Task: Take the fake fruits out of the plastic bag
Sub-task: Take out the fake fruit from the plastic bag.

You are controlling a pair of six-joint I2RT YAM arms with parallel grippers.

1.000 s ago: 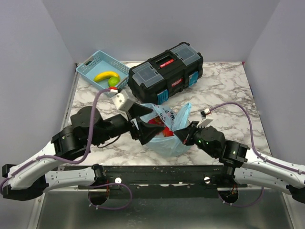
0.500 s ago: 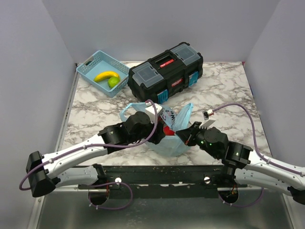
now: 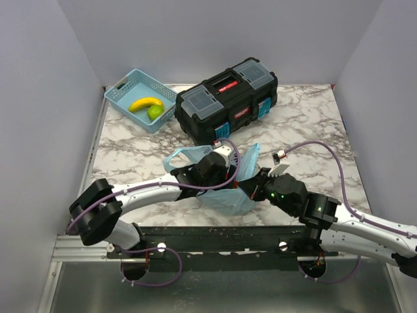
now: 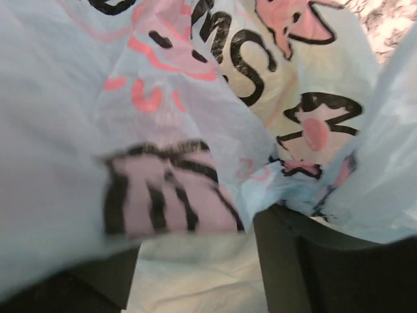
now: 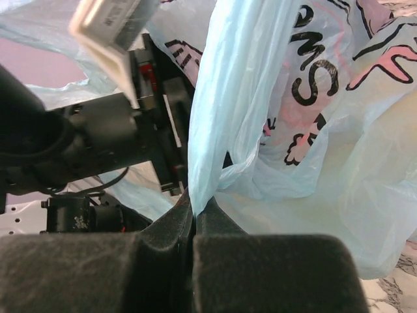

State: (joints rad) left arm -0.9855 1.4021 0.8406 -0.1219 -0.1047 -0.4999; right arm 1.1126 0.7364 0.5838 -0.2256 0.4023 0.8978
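At the far left corner of the marble table point(image 3: 306, 124) stood a light-blue lattice basket point(image 3: 117, 91). Two of the fake fruits lay in it: a yellow banana point(image 3: 144, 103) and, touching its right end, a small round green fruit point(image 3: 154, 111). Just to the right of the basket sat a black toolbox point(image 3: 228, 94), set at an angle.

In front of the toolbox, the left arm stretched across the near half of the table. The left gripper point(image 3: 229, 171) was buried in the mouth of the plastic bag point(image 3: 231, 199). From the left wrist, that gripper point(image 4: 195, 257) showed two dark fingers point(image 4: 306, 267) standing apart. Printed film of the bag point(image 4: 195, 98) draped over and between them. It hid whatever lay past the tips, so it could not be told whether they clasped anything.

The bag lay crumpled near the table's front edge, between the two arms.

At the bag's right side, the right gripper point(image 3: 251, 186) pinched its rim. In the right wrist view, its fingers point(image 5: 260, 274) were pressed tight together at the tips point(image 5: 193, 218). They were clamped on a raised fold of the bag point(image 5: 313, 130).
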